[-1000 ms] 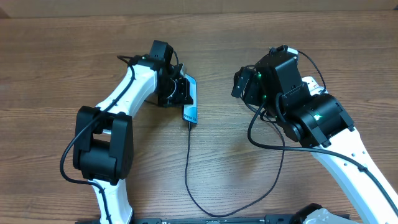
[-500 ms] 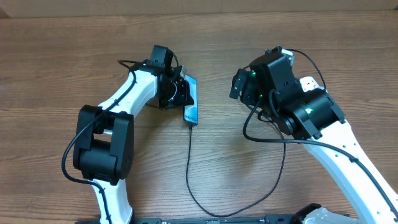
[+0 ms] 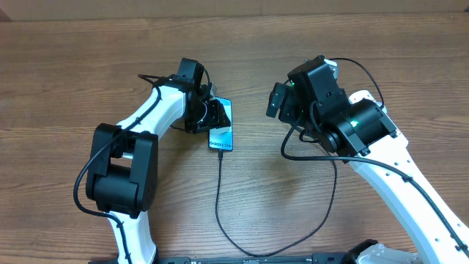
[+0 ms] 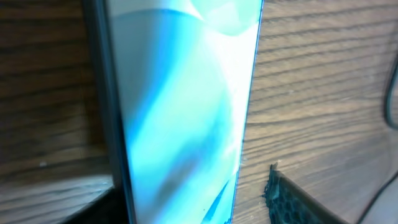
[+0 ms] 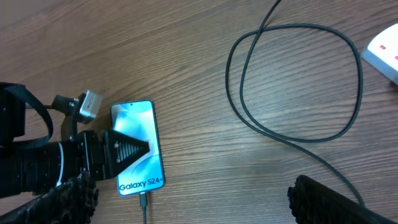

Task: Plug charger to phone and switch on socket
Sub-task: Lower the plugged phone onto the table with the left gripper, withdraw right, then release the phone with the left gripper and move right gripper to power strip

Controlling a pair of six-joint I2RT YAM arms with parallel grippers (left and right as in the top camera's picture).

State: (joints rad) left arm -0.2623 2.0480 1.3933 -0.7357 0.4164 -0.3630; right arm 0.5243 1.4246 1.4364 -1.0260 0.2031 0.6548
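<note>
The phone (image 3: 222, 134) lies flat on the table with its blue screen up and "Galaxy S24" readable (image 5: 138, 152). The charger's connector tip (image 5: 143, 200) sits in the phone's lower end. Its thin black cable (image 3: 220, 198) runs toward the front edge and curves back to the right, and loops show in the right wrist view (image 5: 292, 81). My left gripper (image 3: 213, 115) is over the phone's upper end, open. The phone (image 4: 183, 112) lies between its fingers with a gap beside the right finger (image 4: 292, 200). My right gripper (image 5: 199, 205) hangs open to the phone's right. One white corner of the socket (image 5: 384, 51) shows.
Bare wooden table surrounds the phone. In the overhead view my right arm (image 3: 352, 128) covers most of the socket's area. The left arm's black base link (image 3: 121, 172) stands at the front left.
The left gripper has opened and the phone, earlier tilted in its grip, now lies flat with its screen up. The right arm has shifted left, toward the phone.
</note>
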